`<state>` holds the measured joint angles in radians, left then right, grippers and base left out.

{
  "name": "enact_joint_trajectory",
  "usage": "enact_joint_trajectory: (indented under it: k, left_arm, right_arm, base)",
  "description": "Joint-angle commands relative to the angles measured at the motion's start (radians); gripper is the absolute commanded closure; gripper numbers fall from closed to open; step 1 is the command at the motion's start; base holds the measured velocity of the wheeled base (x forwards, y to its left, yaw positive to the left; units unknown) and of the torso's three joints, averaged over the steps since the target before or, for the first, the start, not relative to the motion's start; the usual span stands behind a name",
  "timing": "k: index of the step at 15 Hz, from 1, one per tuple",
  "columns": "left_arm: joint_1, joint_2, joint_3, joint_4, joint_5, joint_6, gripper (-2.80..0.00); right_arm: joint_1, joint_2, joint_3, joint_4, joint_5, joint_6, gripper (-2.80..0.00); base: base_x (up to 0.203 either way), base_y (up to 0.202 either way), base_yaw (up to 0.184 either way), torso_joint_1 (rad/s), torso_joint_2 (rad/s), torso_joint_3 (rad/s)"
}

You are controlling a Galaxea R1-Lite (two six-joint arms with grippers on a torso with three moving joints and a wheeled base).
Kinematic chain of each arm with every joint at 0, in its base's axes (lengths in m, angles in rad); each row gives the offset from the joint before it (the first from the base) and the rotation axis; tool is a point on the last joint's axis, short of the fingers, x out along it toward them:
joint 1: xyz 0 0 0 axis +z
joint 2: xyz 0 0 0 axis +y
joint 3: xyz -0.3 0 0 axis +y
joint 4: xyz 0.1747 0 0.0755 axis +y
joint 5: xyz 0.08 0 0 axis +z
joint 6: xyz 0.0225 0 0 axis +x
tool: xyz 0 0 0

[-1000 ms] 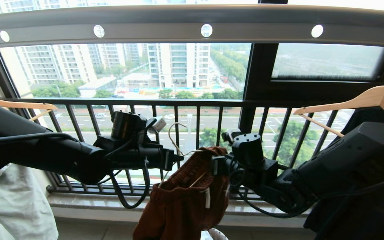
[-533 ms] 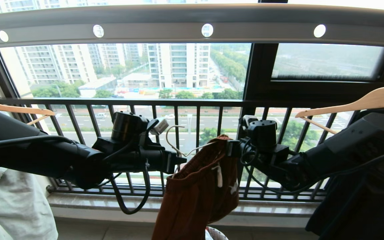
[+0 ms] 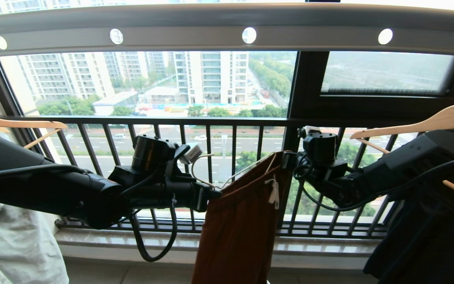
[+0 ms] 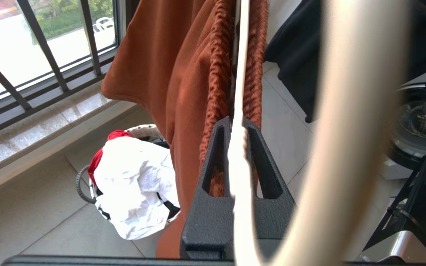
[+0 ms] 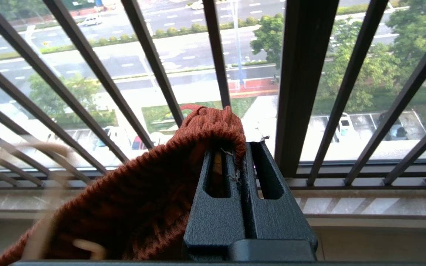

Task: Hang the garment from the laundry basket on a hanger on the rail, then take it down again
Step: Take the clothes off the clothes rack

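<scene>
The shorts (image 3: 242, 228) were rust-brown knit with a ribbed, gathered waistband and a white drawstring (image 3: 274, 192); they hung in soft vertical folds between my two arms, in front of the black barred railing (image 3: 211, 165). The hanger (image 3: 211, 173) was thin cream wire, its long hook curving up beside my left wrist, one arm running up under the waistband toward my right side. Above, the rail (image 3: 227, 23) was a smooth grey metal bar with round holes; the hanger was well below it, not on it.

My left gripper (image 4: 237, 129) had its black, textured, wedge-shaped fingers (image 4: 213, 173) pressed together on the hanger wire, waistband bunched against them. My right gripper (image 5: 245, 147) was clamped tight on the ribbed waistband edge, which folded over one fingertip.

On the tiled floor below, the basket (image 4: 83, 183) showed a dark looped cord handle, with crumpled white cloth (image 4: 131, 184) heaped in it. Light-wood hangers (image 3: 416, 122) hung at both sides
</scene>
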<state>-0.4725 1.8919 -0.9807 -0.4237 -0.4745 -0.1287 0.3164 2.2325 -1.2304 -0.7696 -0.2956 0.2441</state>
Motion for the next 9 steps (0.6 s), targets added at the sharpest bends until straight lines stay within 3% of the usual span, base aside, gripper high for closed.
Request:
enact_joint_trajectory:
  k: [1, 4, 9]
  left_arm:
    - [-0.006, -0.014, 0.011, -0.003, -0.003, 0.006, 0.0]
    - [-0.005, -0.016, 0.008, -0.004, 0.0, 0.004, 0.0]
    - [-0.005, -0.006, -0.003, -0.006, 0.007, -0.002, 0.0]
  right_arm:
    - [-0.03, 0.022, -0.025, -0.002, -0.004, 0.001, 0.0]
    - [-0.016, 0.017, 0.003, -0.002, -0.004, -0.001, 0.0]
    - [0.171, -0.065, 0.156, -0.006, 0.0, -0.038, 0.0]
  base:
    - [0.0, 0.0, 0.0, 0.0, 0.0, 0.0]
    - [0.0, 0.0, 0.0, 0.0, 0.0, 0.0]
    - [0.0, 0.0, 0.0, 0.0, 0.0, 0.0]
